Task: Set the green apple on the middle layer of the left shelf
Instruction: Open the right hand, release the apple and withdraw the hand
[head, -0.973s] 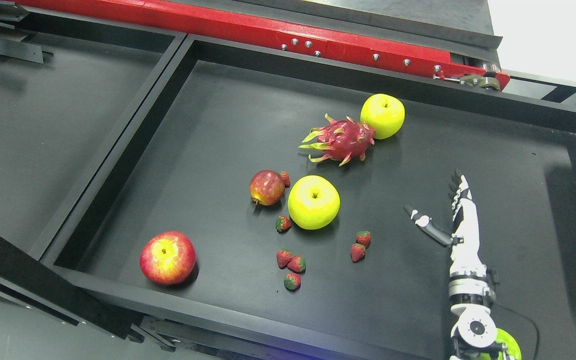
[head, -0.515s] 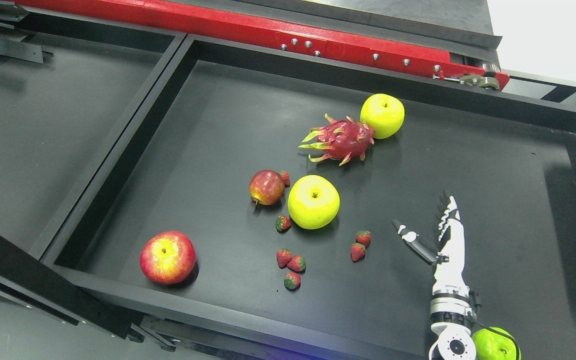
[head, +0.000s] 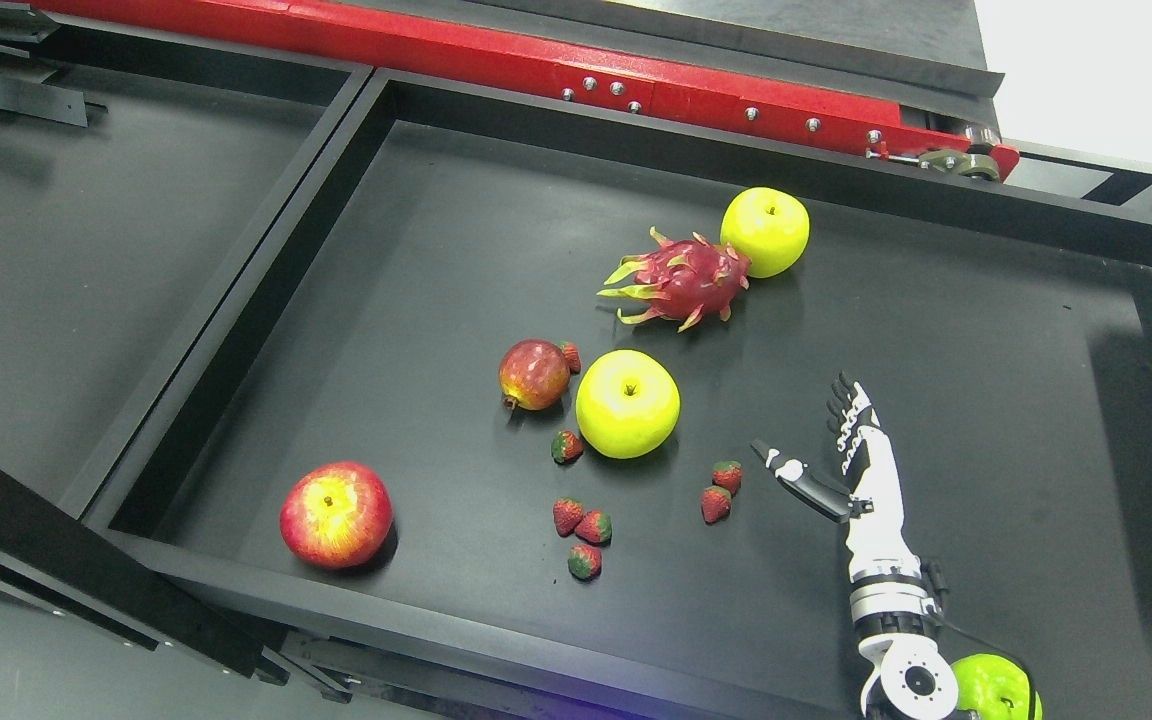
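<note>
Hovering over the black tray (head: 936, 210), the right robot hand (head: 861, 475) is spread wide, holding nothing.

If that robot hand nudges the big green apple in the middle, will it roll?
Probably. The green apple is round and sits free on the flat black tray. Its glossy skin looks slippery, so the open robot hand might lose it.

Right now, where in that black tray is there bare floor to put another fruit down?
The black tray is bare along its back-left corner and its far right side, beyond the open white robot hand. The middle is crowded: two yellow-green apples, a pink dragon fruit and scattered small strawberries.
</note>
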Controlling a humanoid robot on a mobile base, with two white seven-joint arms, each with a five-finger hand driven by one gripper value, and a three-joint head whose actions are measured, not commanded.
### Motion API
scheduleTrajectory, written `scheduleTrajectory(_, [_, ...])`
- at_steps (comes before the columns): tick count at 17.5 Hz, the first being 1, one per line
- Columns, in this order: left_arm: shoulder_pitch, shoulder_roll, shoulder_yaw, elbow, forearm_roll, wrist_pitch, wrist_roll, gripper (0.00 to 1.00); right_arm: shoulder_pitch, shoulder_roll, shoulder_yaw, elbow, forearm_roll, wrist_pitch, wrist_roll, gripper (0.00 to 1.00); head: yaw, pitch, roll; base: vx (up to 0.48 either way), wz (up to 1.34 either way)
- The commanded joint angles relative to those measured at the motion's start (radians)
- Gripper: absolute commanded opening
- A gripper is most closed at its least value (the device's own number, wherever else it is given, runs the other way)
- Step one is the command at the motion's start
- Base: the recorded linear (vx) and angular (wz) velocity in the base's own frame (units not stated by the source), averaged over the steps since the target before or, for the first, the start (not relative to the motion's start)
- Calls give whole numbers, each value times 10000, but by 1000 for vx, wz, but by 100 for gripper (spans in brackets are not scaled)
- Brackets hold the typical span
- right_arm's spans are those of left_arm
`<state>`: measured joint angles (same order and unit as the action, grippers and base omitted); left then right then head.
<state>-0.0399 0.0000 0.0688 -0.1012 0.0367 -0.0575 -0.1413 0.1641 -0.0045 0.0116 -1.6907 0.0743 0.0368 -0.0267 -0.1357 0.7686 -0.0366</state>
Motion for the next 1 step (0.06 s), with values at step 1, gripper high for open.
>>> scheduleTrajectory(1, [0,175,2,0,1,-8,1,100,-45,-130,99,-304,-37,15,52,100,0,0,0,0,0])
